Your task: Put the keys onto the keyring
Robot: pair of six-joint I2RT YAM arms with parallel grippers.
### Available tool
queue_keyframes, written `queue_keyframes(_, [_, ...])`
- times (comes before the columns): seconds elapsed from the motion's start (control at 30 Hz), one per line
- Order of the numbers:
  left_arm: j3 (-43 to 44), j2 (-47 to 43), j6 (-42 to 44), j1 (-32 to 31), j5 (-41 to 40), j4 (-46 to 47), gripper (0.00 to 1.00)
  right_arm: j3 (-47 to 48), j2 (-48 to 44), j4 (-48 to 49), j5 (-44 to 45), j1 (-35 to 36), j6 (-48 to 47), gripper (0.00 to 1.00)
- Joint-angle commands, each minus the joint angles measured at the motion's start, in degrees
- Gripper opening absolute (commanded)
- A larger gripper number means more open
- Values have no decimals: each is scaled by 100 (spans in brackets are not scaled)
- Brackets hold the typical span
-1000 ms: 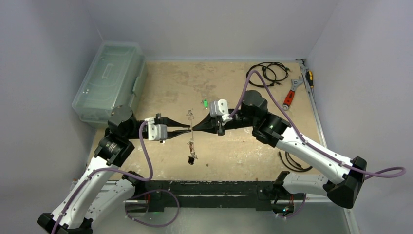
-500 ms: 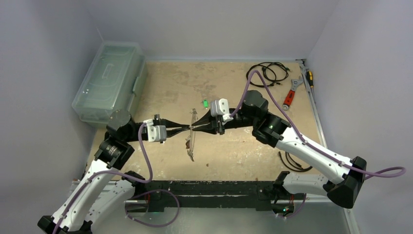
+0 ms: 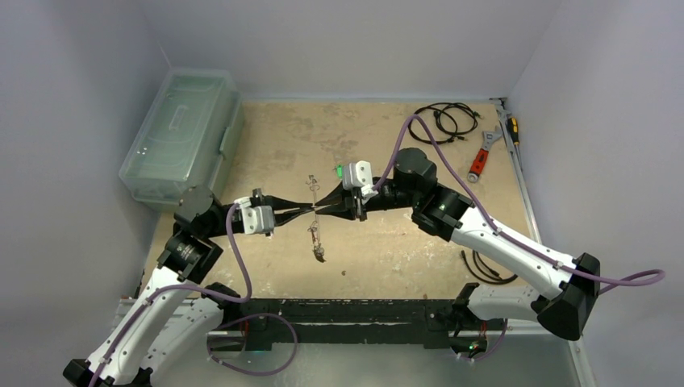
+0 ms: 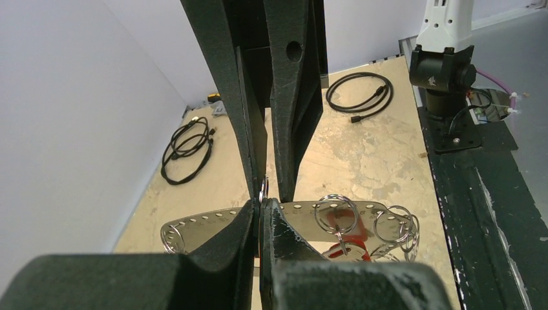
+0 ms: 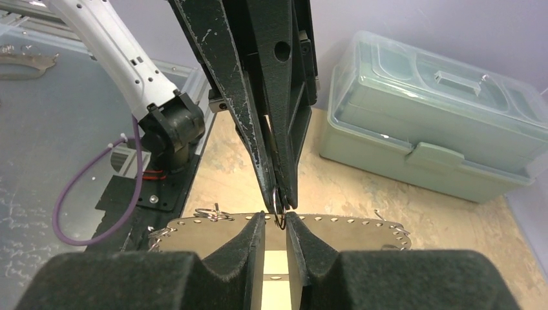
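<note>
Right gripper (image 3: 324, 207) is eased open a bit vs 1 s ago, jaws narrow, while the keyring (image 3: 315, 231) is held up off the table (image 3: 387, 145) btwn both arms by the tight-shut left gripper (image 3: 307, 212), long side set near-to-far, both tips at its middle.

Translucent lidded toolbox (image 3: 181, 137) is seen at the tabletop's (image 3: 282, 137) far-left corner. Black cable coil (image 3: 446, 121), red-handled wrench (image 3: 482, 153) and screwdriver (image 3: 511, 129) are grouped at the far-right corner. Second cable coil (image 3: 486, 266) is laid near the near-right corner.
</note>
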Motion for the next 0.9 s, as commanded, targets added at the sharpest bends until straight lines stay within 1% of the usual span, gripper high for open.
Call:
queue_keyframes(0.0, [26, -72, -71, -29, -28, 490, 0, 190, 31, 126, 106, 26, 75, 20])
queue_keyframes(0.17, [27, -63, -44, -29, -29, 462, 0, 192, -21, 174, 185, 27, 82, 19])
queue_keyframes(0.5, [9, -85, -54, -29, 47, 493, 0, 175, 54, 261, 265, 29, 100, 0])
queue_keyframes(0.63, [41, -114, 154, -29, 116, 288, 0, 174, 86, 232, 274, 39, -83, 0])
queue_keyframes(0.67, [70, -120, 214, -29, 89, 193, 11, 121, 58, 261, 365, 47, -140, 0])
queue_keyframes(0.7, [103, -138, 253, -29, 30, 66, 30, 33, 12, 354, 460, 58, -221, 0])
queue_keyframes(0.8, [149, -243, 239, -29, -169, -239, 72, -429, -261, 870, 598, 86, -527, 0])
queue_keyframes(0.83, [146, -301, 270, -29, -230, -309, 81, -547, -345, 1003, 647, 87, -613, 0])
queue_keyframes(0.87, [149, -353, 317, -29, -283, -386, 84, -648, -407, 1107, 712, 92, -686, 0])
